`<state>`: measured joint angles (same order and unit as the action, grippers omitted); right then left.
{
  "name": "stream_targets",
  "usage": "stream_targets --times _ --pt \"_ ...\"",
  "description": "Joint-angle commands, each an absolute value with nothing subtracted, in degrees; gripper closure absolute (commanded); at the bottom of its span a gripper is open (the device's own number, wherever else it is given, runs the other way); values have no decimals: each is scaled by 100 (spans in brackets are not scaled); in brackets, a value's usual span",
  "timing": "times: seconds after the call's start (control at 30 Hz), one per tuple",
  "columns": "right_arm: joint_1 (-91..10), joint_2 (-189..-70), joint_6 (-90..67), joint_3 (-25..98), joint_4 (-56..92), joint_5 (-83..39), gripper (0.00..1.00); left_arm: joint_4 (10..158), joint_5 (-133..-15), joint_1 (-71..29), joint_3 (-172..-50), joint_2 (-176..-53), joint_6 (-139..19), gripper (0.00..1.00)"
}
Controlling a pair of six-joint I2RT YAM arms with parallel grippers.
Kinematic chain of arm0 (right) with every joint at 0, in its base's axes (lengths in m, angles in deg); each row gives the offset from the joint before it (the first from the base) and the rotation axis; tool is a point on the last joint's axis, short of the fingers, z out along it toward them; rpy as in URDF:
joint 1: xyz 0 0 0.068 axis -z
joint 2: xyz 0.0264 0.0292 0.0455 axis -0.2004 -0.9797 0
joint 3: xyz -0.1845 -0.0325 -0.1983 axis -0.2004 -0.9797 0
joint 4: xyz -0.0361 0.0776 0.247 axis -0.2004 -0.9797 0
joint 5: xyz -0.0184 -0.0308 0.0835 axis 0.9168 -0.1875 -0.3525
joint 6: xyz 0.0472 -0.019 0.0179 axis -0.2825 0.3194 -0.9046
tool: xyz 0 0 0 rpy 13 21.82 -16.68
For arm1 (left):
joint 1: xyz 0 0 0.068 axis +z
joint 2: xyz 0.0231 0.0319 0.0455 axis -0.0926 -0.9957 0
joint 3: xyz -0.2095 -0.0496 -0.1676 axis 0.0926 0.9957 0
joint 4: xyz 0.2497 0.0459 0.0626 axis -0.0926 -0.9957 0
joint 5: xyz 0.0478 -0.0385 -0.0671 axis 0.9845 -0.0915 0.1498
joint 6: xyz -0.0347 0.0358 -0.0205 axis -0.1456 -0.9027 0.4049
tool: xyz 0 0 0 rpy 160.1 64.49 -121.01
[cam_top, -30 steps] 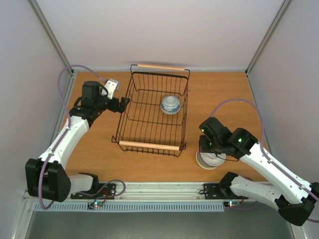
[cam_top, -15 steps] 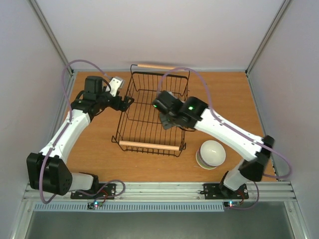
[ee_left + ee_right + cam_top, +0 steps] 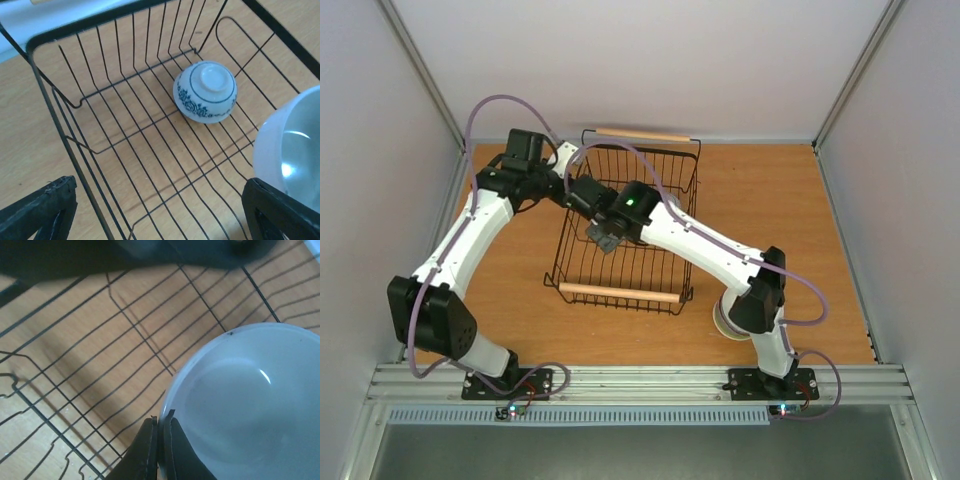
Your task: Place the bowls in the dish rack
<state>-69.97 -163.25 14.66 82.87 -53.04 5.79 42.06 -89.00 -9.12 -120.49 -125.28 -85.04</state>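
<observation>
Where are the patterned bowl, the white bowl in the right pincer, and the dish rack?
patterned bowl (image 3: 205, 92), left wrist view, upturned outer wall.
white bowl (image 3: 240, 405), right wrist view, inner surface.
dish rack (image 3: 620, 292), top external view, near wooden handle.

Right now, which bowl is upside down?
The blue-patterned bowl in the dish rack, foot up; the plain white bowl shows its hollow.

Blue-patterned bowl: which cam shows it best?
Left wrist: the blue-patterned bowl lies upside down on the dish rack floor, unobstructed. Top external: the right arm covers it. Right wrist: not in view, only the gripped white bowl.
</observation>
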Motion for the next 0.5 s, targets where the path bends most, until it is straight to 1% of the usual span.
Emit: stream_targets --times 0.0,0.2,0.3,0.37,0.47 --pt "-7254 -16687 2068 8775 -5219 526 99 3666 -9200 -1188 -12382 -12784 -8790 10" --pt "-7481 -16745 2250 8794 -5152 682 99 3630 -9218 -1229 -12426 -12877 -8909 10" --pt "-7578 -16740 2337 8741 -5122 772 99 3380 -9341 -1236 -12582 -12976 -9068 11" --pt "-7676 -16690 2397 8567 -5054 852 99 3176 -9355 -1234 -12771 -13017 -9279 14" --pt "-7787 -16482 2530 8105 -4798 909 99 2696 -9428 -1235 -13078 -13029 -9719 21"
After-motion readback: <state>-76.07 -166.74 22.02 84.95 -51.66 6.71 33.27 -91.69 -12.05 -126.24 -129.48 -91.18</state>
